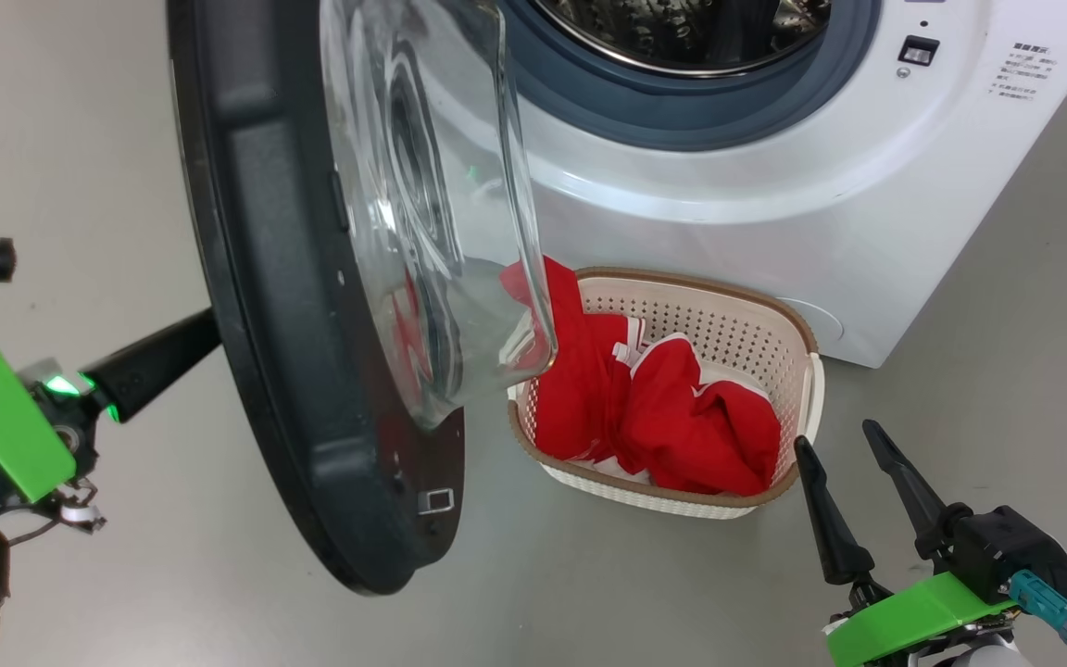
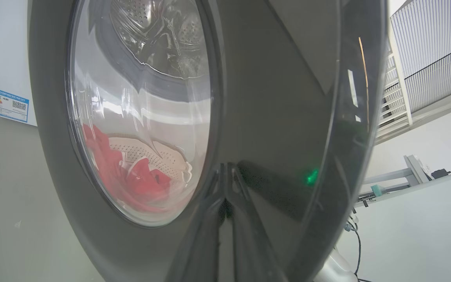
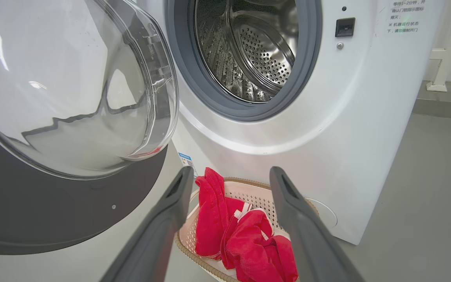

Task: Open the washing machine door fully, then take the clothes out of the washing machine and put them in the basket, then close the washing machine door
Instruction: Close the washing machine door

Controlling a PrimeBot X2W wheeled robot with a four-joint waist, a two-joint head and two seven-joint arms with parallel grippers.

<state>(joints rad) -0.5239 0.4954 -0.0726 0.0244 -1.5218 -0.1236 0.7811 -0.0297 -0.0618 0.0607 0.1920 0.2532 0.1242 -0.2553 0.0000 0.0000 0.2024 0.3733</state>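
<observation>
The washing machine door (image 1: 283, 324) stands swung out, its glass bowl facing the basket. My left gripper (image 1: 200, 332) is shut, and its tips (image 2: 226, 168) rest against the door's glossy black outer face (image 2: 280, 98). The red clothes (image 1: 682, 417) lie heaped in the cream basket (image 1: 728, 324) on the floor in front of the washing machine (image 1: 774, 185). My right gripper (image 1: 837, 437) hangs open and empty just right of the basket. In the right wrist view its fingers (image 3: 186, 184) frame the clothes (image 3: 249, 243). No clothes show in the steel drum (image 3: 257, 51).
The door's glass bowl (image 1: 459, 232) overhangs the basket's left edge. Grey floor (image 1: 1006, 371) lies open to the right of the machine and in front of the basket. A white wall and a metal frame (image 2: 409, 172) stand behind the door's free edge.
</observation>
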